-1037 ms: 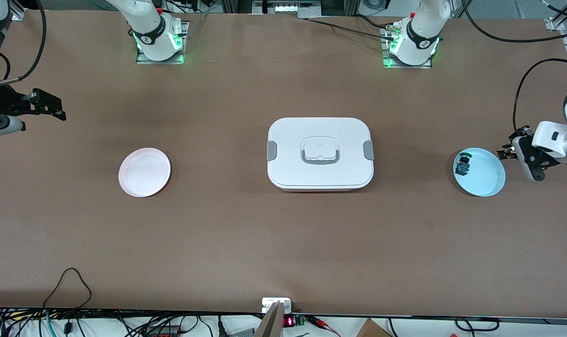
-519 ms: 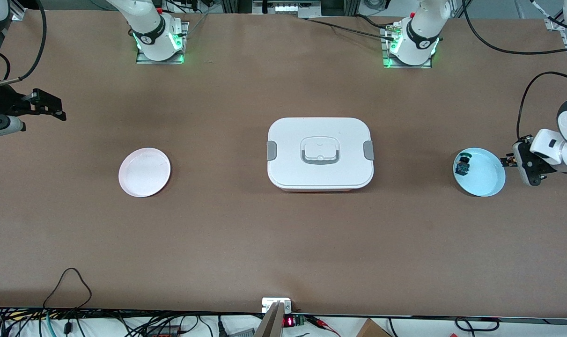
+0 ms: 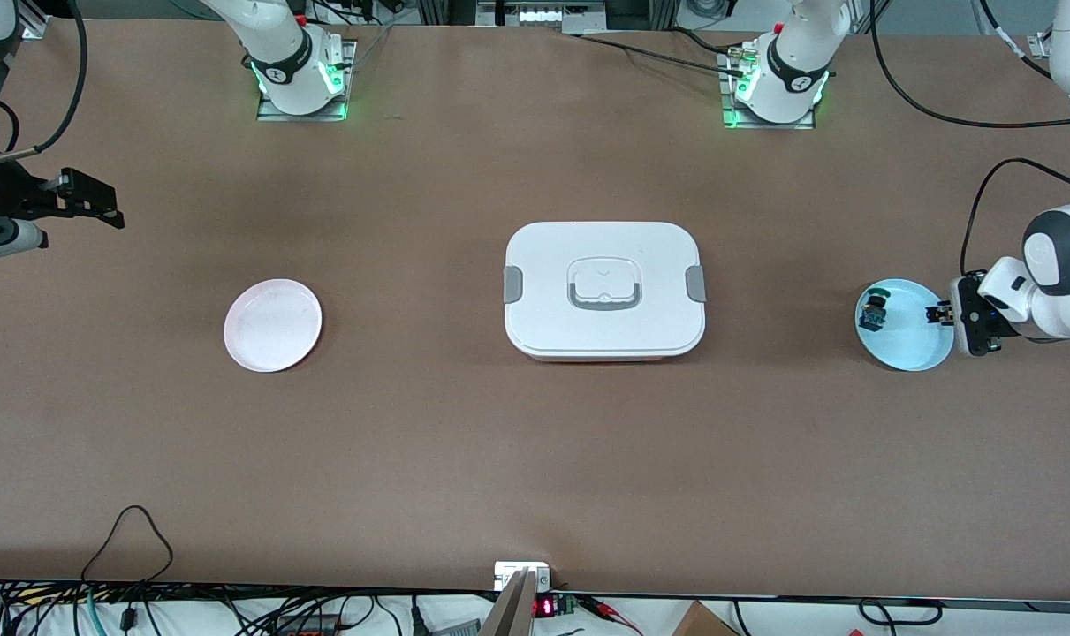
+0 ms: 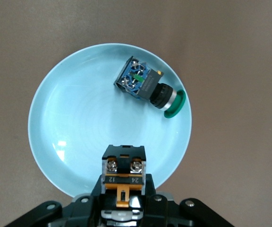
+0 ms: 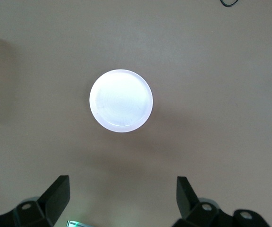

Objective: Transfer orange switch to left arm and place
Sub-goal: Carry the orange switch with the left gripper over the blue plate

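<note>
My left gripper [image 3: 939, 314] is shut on the orange switch [image 4: 124, 174], a small black block with an orange band. It holds the switch in the air over the rim of the light blue plate [image 3: 914, 349] at the left arm's end of the table. The white box [image 3: 603, 290] sits lidded at mid-table, well apart from both grippers. Over the right arm's end of the table, my right gripper [image 3: 88, 201] waits open and holds nothing. In the right wrist view its fingers [image 5: 58, 194] stand wide apart above bare tabletop.
A second small switch with green and blue parts [image 4: 148, 87] lies in the blue plate [image 4: 74, 118]. An empty pale pink plate [image 3: 272, 325] rests between the box and the right arm's end. Cables run along the table edge nearest the front camera.
My left gripper has carried the orange switch from just outside the blue plate to over its rim, and its wrist has turned. The right arm has not moved.
</note>
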